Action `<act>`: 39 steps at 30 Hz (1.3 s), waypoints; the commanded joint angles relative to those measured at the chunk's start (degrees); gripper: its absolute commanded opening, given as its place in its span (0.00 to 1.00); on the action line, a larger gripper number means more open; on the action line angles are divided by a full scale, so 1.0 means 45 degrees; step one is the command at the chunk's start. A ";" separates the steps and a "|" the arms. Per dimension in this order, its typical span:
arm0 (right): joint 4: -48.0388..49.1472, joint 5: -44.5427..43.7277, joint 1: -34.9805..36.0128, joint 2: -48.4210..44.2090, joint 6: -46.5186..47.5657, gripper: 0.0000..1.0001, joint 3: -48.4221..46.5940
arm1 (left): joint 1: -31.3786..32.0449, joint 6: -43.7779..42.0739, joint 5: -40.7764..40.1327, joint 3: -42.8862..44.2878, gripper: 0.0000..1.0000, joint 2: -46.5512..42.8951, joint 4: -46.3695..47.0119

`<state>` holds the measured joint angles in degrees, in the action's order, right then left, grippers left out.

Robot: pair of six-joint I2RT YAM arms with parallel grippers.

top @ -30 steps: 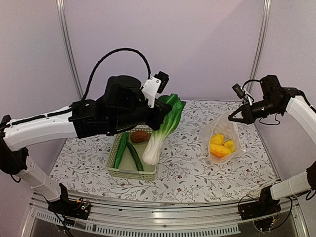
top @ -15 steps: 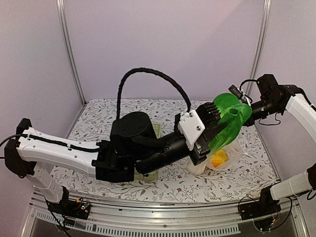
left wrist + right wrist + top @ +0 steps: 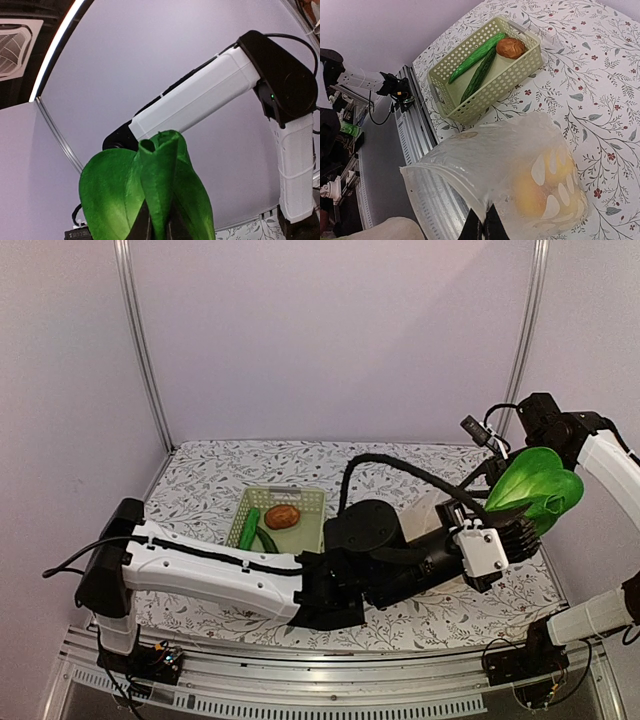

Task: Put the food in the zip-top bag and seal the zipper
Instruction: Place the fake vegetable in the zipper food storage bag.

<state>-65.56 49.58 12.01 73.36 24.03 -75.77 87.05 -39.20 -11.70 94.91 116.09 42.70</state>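
A: Done so far?
B: Only some yellow pieces [image 3: 532, 192] inside bag [image 3: 485, 160], at right of table [image 3: 600, 75]. Rim nipped tight by right gripper [image 3: 481, 227], mouth held open.
A: And left to do?
B: Most of it. Aloft near bag, leafy green [image 3: 535, 490], clamped in left gripper [image 3: 159, 229], not yet in. Waiting in basket [image 3: 495, 82]: two cucumbers [image 3: 477, 62], one brown piece [image 3: 510, 47]. Sealing last.

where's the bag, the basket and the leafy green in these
bag [image 3: 510, 160], right wrist view, on its clear plastic side
basket [image 3: 500, 85], right wrist view, on its near side wall
leafy green [image 3: 535, 490], top view, on the broad leaf
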 commanded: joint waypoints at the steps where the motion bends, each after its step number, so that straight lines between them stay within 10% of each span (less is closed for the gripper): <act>1: -0.0810 0.0672 0.0100 -0.0246 0.0518 0.00 -0.0278 | -0.0692 -0.0749 0.0577 -0.0170 0.00 0.0742 0.1790; 37: -0.1710 0.1755 0.0130 0.0344 0.1320 0.00 -0.1020 | -0.2189 -0.8869 -0.2700 -0.2291 0.00 0.3535 0.4138; 39: -0.1739 0.1798 0.0143 0.0339 0.1301 0.00 -0.1067 | -0.2177 -0.8558 -0.2734 -0.2041 0.12 0.3538 0.3933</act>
<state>-72.20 54.46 12.03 74.78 29.41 -78.43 78.67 -74.96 -21.34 84.03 130.98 56.88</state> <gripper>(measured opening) 0.005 0.051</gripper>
